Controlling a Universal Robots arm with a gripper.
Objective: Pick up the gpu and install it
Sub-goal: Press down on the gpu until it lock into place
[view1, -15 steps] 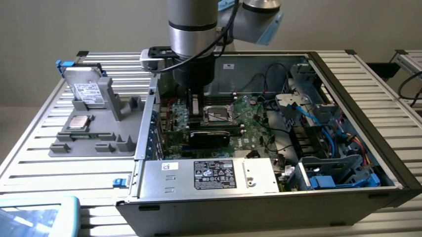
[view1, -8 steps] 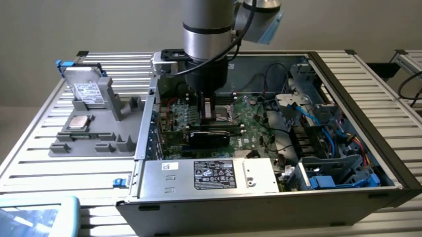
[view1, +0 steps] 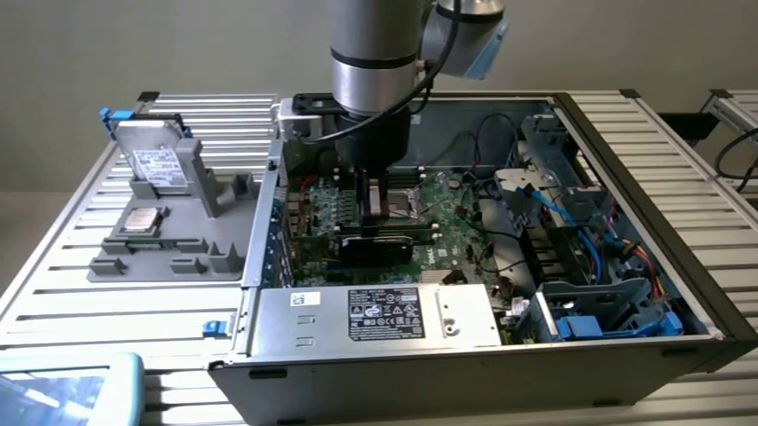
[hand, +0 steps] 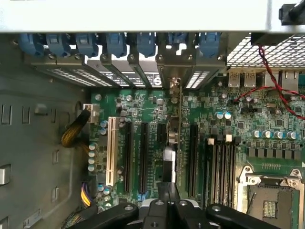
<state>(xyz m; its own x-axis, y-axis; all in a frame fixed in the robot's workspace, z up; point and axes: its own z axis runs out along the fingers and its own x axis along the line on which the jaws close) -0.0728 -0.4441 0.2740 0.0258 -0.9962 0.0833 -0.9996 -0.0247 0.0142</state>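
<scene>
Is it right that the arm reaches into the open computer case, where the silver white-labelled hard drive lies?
No: the exterior view shows the silver white-labelled hard drive on the grey holder outside the open computer case; the arm does reach in.

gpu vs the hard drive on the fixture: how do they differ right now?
1. Place: the gpu is inside the case over the motherboard. The hard drive is outside it, in the grey fixture on the exterior view's left.
2. Look: the gpu shows dark; the hard drive is silver with a white label.
3. Handling: the gripper is right at the gpu; nothing touches the hard drive.

Shared: both are thin rectangular parts.
</scene>
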